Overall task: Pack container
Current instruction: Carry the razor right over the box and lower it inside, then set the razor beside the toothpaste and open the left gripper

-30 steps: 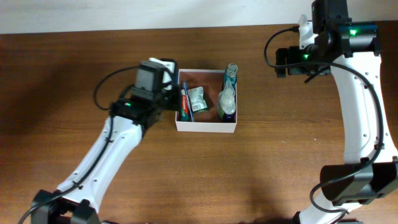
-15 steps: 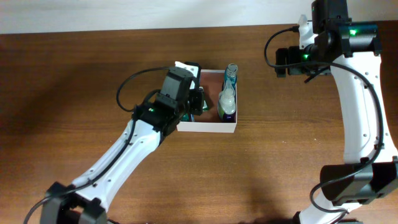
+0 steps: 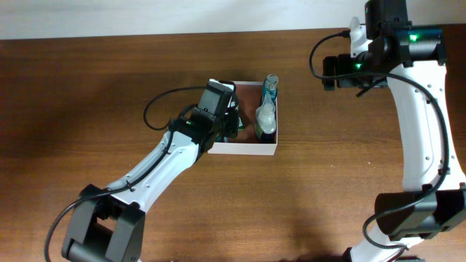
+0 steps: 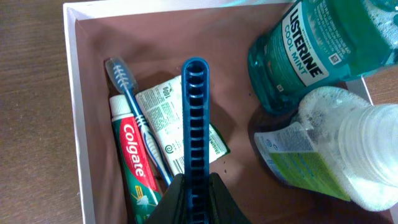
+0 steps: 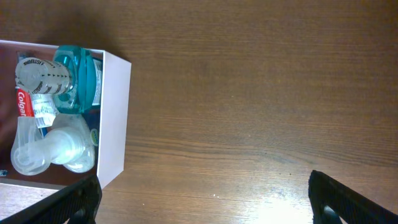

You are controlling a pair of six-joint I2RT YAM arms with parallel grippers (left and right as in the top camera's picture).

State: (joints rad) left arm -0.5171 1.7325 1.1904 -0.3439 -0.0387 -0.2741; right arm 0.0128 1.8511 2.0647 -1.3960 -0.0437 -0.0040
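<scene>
Container [image 3: 244, 149] mid-desk; square, shallow, white walls, reddish-brown floor; desk [image 3: 87, 87] dark wood. Right side inside: mouthwash bottle [image 4: 323, 43] and clear bottle [image 4: 336, 155] standing side by side, touching; left side: toothpaste [image 4: 134, 158], toothbrush [image 4: 121, 73] and sachet [image 4: 163, 109] overlapping by the left wall.

Left hand [image 4: 196, 196] directly above the container's left half, fingers clamped on a blue ribbed stick [image 4: 196, 118]; comb or handle, cannot tell; stick points toward the far wall, over the sachet; whether it touches the contents, cannot tell. Right hand [image 5: 202, 196] well apart from the container, off to its right over bare desk; fingers spread wide, holding nothing.

Handling, as judged: thin card, so light in itself; walls likely to bow or crease under a pinch; bottles weight the right side, so a lift by one wall would probably tip or tear it; best hold looks like a corner, where two walls brace each other, or a low push against a wall to slide it over the smooth desk.
</scene>
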